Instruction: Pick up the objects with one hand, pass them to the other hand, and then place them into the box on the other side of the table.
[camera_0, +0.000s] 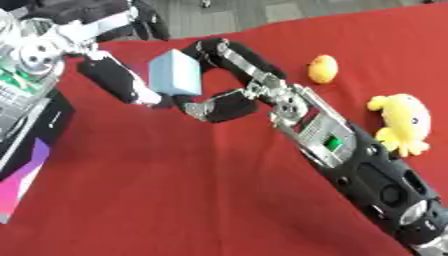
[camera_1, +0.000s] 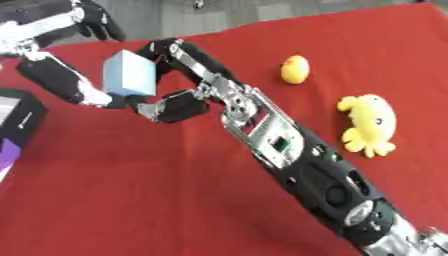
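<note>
A light blue block (camera_0: 175, 73) is held above the red table at the upper left. My right hand (camera_0: 262, 87) reaches in from the lower right and is shut on it, fingers curled over the block's top right and the thumb (camera_0: 217, 107) below it. My left hand (camera_0: 115, 79) comes in from the upper left. One black finger lies along the block's left side with its tip under the block, and its other fingers (camera_1: 90, 21) are spread well above. A black box (camera_0: 35, 131) with a purple and pink side sits at the left edge.
A small yellow-orange rounded toy (camera_0: 323, 68) and a yellow plush octopus (camera_0: 404, 122) lie on the red cloth (camera_0: 175, 190) at the right. Beyond the table's far edge is grey floor.
</note>
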